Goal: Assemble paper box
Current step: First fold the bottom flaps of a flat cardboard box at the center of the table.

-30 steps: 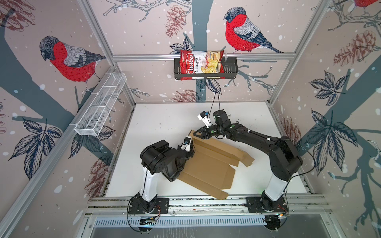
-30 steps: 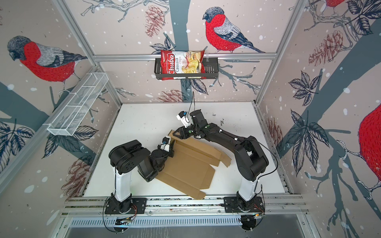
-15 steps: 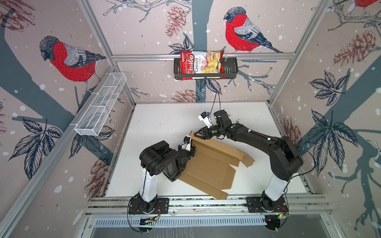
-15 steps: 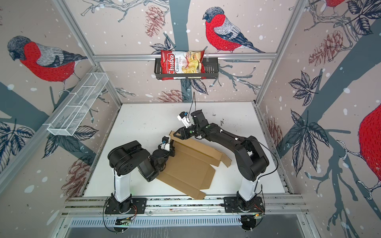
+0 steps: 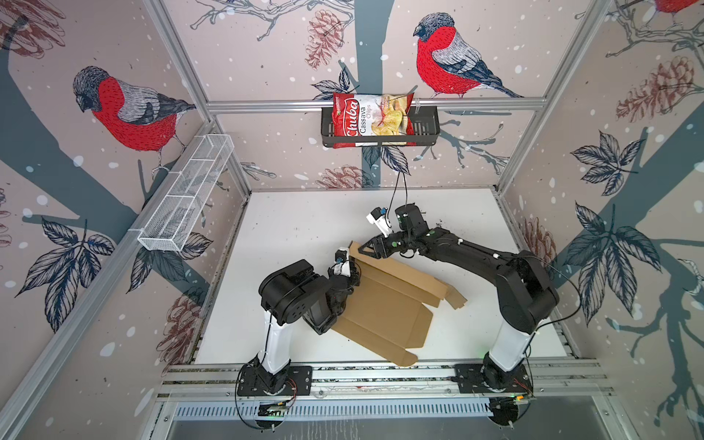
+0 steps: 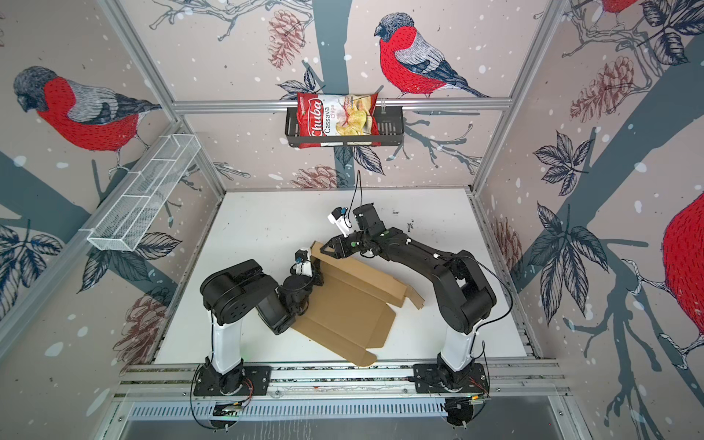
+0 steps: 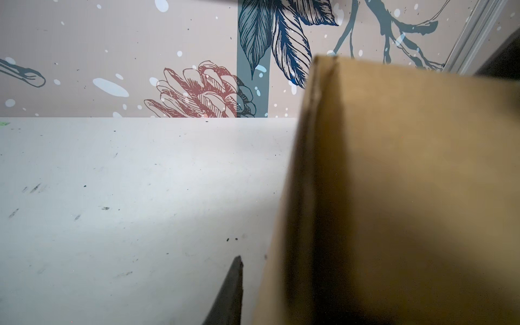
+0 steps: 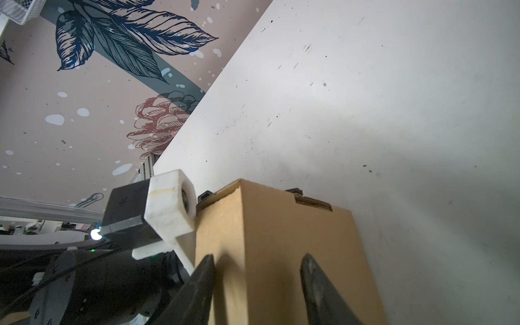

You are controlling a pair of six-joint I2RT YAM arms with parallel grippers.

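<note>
The paper box (image 5: pixel 384 308) lies in the middle of the white surface (image 5: pixel 304 228), between the two arms, as a partly folded sheet of plain brown cardboard; its broad near panel rests flat and reaches almost to the front rail; the long far flap (image 5: pixel 404 272) is folded up into a wall along the far side, with a small tab (image 5: pixel 456 300) sticking out at its right end.

The right gripper (image 5: pixel 366 249) is at the far left corner of that raised wall; in the right wrist view its jaws stand apart, one finger (image 8: pixel 201 284) over the lighter cardboard face and its partner over the darker face, either side of the corner crease (whether they press on the cardboard I cannot tell).

The left gripper (image 5: pixel 354 268) sits just beside the same end of the wall, on the near side; in the left wrist view only one dark finger (image 7: pixel 229 292) shows, close beside the cardboard's edge with a sliver of surface between them; the cardboard hides the rest, so whether this gripper is apart, together or clamped cannot be told.

On the back wall a red chips bag (image 5: pixel 371 120) stands in a black basket (image 5: pixel 428 131); a white wire shelf (image 5: pixel 186 190) hangs on the left wall.
</note>
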